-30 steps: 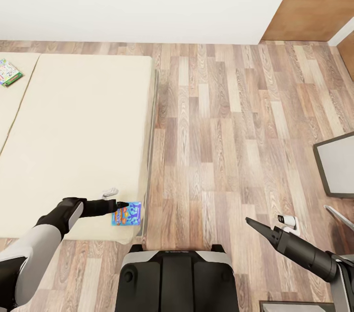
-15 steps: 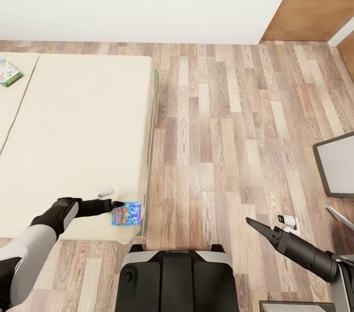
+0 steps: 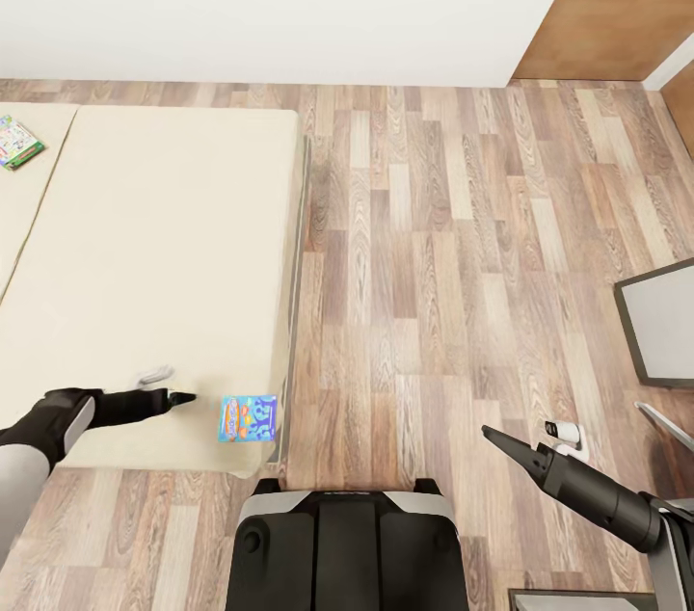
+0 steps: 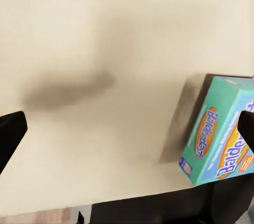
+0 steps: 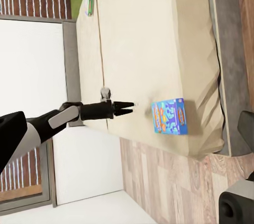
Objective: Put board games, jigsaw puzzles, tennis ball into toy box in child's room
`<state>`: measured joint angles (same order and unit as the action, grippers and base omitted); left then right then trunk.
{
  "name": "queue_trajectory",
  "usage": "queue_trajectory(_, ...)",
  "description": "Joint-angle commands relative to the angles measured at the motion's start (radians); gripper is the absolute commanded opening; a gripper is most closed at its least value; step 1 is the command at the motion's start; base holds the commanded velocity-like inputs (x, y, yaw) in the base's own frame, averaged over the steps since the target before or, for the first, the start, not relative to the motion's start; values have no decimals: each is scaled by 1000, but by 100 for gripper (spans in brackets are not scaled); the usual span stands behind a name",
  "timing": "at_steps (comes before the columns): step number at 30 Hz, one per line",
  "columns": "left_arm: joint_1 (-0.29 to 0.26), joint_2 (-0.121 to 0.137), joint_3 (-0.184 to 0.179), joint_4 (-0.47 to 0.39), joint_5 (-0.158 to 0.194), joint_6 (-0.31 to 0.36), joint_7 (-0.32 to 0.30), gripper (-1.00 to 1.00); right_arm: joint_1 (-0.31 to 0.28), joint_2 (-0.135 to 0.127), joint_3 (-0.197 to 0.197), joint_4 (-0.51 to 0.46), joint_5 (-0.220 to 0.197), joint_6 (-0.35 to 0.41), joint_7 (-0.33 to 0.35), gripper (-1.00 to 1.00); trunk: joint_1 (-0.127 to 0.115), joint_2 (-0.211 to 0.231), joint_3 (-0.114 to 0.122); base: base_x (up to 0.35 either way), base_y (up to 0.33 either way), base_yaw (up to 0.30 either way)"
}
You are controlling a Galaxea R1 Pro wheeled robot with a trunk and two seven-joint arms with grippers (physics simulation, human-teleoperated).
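A blue board game box [image 3: 248, 418] lies on the cream bed [image 3: 154, 254] near its front right corner; the same box [image 4: 219, 131] stands at one side of the left wrist view and shows as the box [image 5: 169, 116] in the right wrist view. My left gripper [image 3: 181, 396] hovers over the bed a short way left of the box, open and empty, apart from it. A second, green board game [image 3: 17, 141] lies at the bed's far left. My right gripper [image 3: 490, 437] hangs open over the floor at the lower right, holding nothing.
Wood floor [image 3: 434, 254] stretches right of the bed. A grey-framed white panel [image 3: 660, 322] stands at the right edge. A white wall runs along the back, with brown wood panelling [image 3: 607, 4] at the upper right. My base [image 3: 342, 544] is at the bottom.
My left gripper has drawn back to the left, away from the blue box, which stays put on the bed. The right arm has not moved.
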<state>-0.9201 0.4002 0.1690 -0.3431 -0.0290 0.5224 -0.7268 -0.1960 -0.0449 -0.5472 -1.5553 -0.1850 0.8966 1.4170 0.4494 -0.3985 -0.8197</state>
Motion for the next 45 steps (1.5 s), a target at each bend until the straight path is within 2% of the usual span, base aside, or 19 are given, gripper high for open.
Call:
queue_trajectory(1,0,17,7,-1,6,8,-24,100,0,1,0,0,-1,9,1,100,1,-1,-1,0,0,0)
queue_trajectory(5,0,81,6,-1,34,8,-114,100,0,3,0,1,0,3,0,100,1,-1,-1,0,0,0)
queue_trajectory(8,0,111,6,0,40,7,-193,100,0,3,0,1,-1,-6,0,100,1,-1,-1,0,0,0)
queue_trajectory(15,22,150,6,29,44,10,-335,100,0,3,0,1,-2,-11,0,100,1,-1,-1,0,0,0)
queue_trajectory(19,38,180,6,54,45,12,-443,100,0,3,-1,1,-1,-11,0,100,1,-1,-1,0,0,0)
queue_trajectory(21,39,185,6,66,46,12,-480,100,0,3,-1,1,-1,-11,0,100,1,-1,-1,0,0,0)
queue_trajectory(23,42,190,6,80,45,13,-531,100,0,3,-1,1,0,-11,0,100,1,-1,-1,0,0,0)
queue_trajectory(24,43,200,7,91,45,15,-601,100,0,3,-1,1,0,-11,0,100,1,-1,-1,0,0,0)
queue_trajectory(25,43,211,7,93,45,16,-625,100,0,3,-1,0,0,-11,-1,100,1,-1,-1,0,0,0)
queue_trajectory(32,43,235,8,96,44,17,-701,100,0,6,0,0,1,-13,-1,100,1,-1,-1,0,0,0)
queue_trajectory(45,43,240,12,96,44,36,-743,100,0,8,1,0,-2,-14,-31,100,1,-1,10,0,0,0)
